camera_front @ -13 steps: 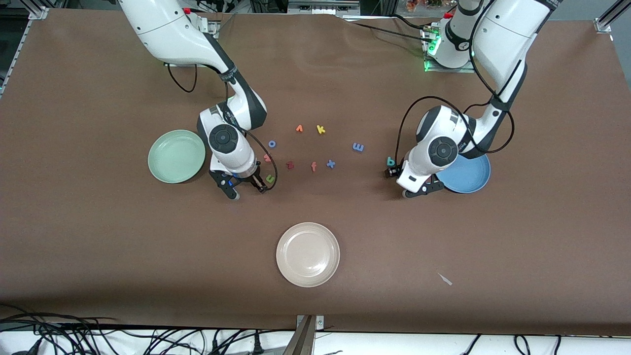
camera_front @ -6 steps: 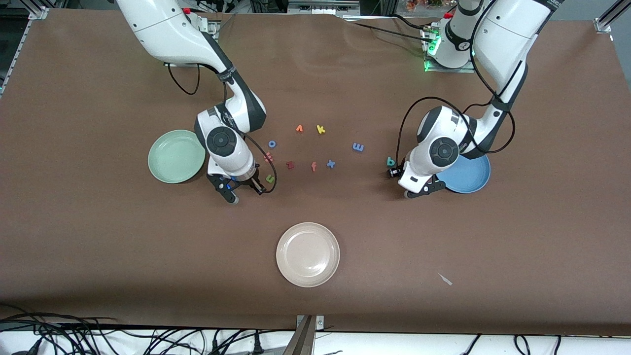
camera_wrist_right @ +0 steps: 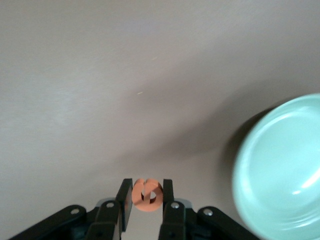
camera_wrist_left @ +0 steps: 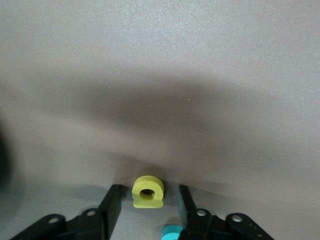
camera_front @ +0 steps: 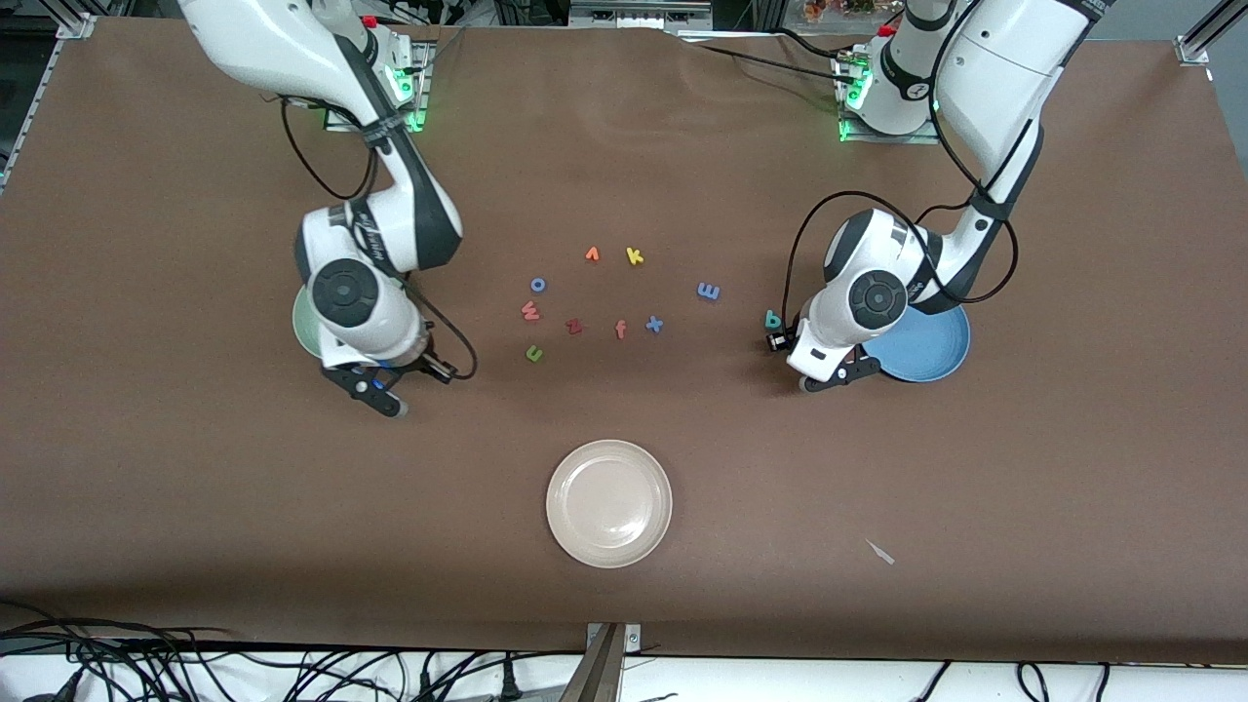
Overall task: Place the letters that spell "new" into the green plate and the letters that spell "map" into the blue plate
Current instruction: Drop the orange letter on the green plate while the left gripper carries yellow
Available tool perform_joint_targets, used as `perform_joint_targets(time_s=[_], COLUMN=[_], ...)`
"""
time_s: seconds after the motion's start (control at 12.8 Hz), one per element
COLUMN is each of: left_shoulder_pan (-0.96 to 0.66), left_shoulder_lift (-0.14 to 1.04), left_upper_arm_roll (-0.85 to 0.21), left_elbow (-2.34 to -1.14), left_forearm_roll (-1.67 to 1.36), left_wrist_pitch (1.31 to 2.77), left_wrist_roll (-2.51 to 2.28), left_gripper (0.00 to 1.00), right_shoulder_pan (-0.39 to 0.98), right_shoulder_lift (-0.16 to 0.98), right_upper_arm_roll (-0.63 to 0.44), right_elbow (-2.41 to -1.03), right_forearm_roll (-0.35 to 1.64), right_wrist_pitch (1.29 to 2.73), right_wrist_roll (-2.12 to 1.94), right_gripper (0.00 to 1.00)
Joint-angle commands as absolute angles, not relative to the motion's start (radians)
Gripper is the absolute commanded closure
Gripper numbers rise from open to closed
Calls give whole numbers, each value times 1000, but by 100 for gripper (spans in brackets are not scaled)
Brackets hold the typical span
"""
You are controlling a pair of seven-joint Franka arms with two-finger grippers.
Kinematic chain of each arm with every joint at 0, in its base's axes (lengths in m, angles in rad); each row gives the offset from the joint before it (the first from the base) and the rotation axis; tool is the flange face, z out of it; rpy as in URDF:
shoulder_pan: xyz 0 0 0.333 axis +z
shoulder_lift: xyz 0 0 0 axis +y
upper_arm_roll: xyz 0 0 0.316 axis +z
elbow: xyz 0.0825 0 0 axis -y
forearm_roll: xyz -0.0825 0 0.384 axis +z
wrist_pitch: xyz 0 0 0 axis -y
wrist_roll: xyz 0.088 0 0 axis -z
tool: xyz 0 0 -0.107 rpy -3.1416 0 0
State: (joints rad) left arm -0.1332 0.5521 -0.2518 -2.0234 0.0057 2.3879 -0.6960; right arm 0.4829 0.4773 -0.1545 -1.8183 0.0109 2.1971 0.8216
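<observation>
The right gripper (camera_front: pixel 405 385) hangs beside the green plate (camera_front: pixel 304 331), pinching the e (camera_wrist_right: pixel 147 195). It should carry the e over the plate's middle and go low before letting go. The n (camera_front: pixel 533 353) and w (camera_front: pixel 529 311) lie on the table. The left gripper (camera_front: pixel 792 363), beside the blue plate (camera_front: pixel 936 351), has its jaws spread around the p (camera_wrist_left: pixel 148 191), seemingly not touching it. It should close squarely and avoid nudging the a (camera_front: pixel 773 319).

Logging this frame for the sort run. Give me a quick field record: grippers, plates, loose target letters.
right gripper: shut on orange e, beside green plate
left gripper: fingers straddle yellow p, gaps both sides
teal a: on table beside left gripper
blue plate: partly under left arm
green n, salmon w, blue m: on table
</observation>
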Motion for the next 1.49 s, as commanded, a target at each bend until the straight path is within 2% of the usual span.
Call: perform_joint_targets(time_s=[0.0, 0.31, 0.63, 0.86, 1.02, 1.17, 1.25, 1.33, 1.41], left_shoulder_pan=[-132, -132, -132, -126, -110, -77, -46, -17, 13], left_shoulder_lift=[552, 552, 554, 529, 470, 431, 419, 405, 393], left_upper_arm_roll=[-249, -249, -249, -249, -250, -250, -250, -250, -249], left_elbow=[-2054, -2054, -2052, -2045, -2025, -1964, -1941, -1934, -1934], left_forearm_roll=[-29, -29, -29, -28, -28, -28, -28, -28, -28], left_wrist_pitch=[2398, 2398, 2398, 2376, 2295, 2127, 2071, 2030, 1996], left_wrist_roll=[-687, -687, -686, -670, -643, -560, -505, -441, -363], left_gripper=[55, 69, 87, 89, 92, 92, 92, 92, 92], right_shoulder_pan=[483, 483, 483, 483, 482, 483, 485, 485, 486], right_shoulder_lift=[355, 255, 265, 285, 288, 278, 278, 276, 273], right_upper_arm_roll=[-233, -301, -339, -339, -337, -333, -330, -328, -316], right_elbow=[-1971, -2169, -2334, -2370, -2367, -2350, -2333, -2321, -2289], right_forearm_roll=[26, 28, 32, 34, 34, 34, 34, 35, 47], right_wrist_pitch=[2201, 2233, 2446, 2519, 2520, 2516, 2508, 2500, 2475], right_wrist_roll=[575, 430, 387, 387, 388, 396, 397, 400, 406], right_gripper=[77, 76, 76, 74, 66, 58, 44, 24, 19])
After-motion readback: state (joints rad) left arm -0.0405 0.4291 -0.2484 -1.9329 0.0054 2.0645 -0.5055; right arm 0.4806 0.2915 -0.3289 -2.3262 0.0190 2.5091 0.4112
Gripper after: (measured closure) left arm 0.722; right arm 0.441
